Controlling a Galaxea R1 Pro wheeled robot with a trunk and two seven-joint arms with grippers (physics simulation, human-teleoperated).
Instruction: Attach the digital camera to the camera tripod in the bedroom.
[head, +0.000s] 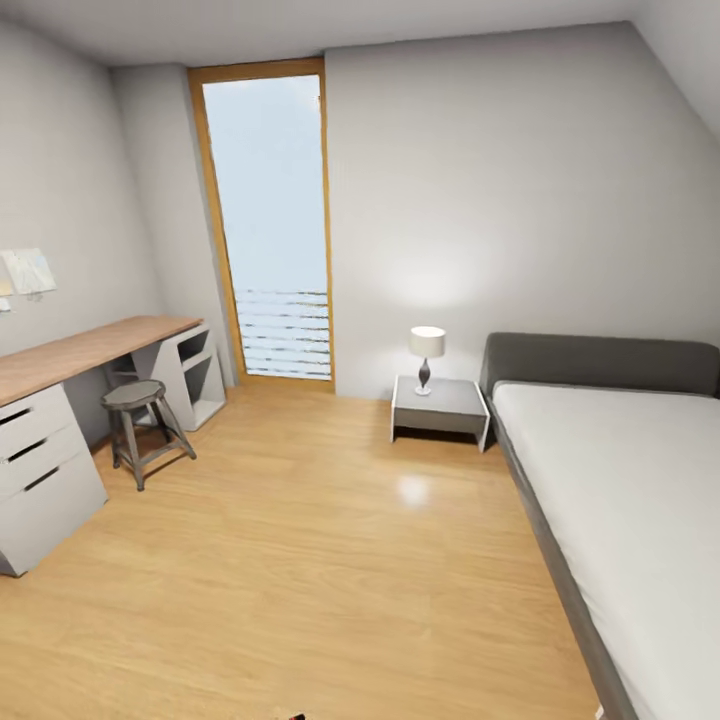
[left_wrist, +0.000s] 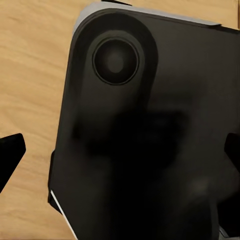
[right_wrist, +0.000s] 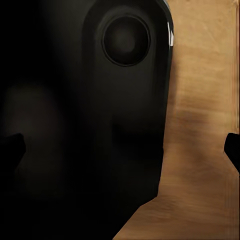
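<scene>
I look into the bedroom, with white walls and a light wood plank floor (head: 330, 580). The digital camera and the camera tripod are out of view. A tiny red speck (head: 293, 716) sits at the bottom edge of the head view, too small to identify. In the left wrist view my left gripper (left_wrist: 120, 152) is open, its dark fingertips (left_wrist: 11, 150) spread wide over a black panel of the robot's body (left_wrist: 150, 125) and the floor. In the right wrist view my right gripper (right_wrist: 122, 150) is open too, over a similar black panel (right_wrist: 100, 125), with nothing between its fingers.
A wood-topped white desk (head: 90, 350) with drawers (head: 40, 470) lines the left wall, a grey round stool (head: 140, 400) before it. A tall window (head: 270, 230) is at the back. A nightstand (head: 440, 405) with a lamp (head: 427, 355) stands beside the grey-framed bed (head: 620, 480) at right.
</scene>
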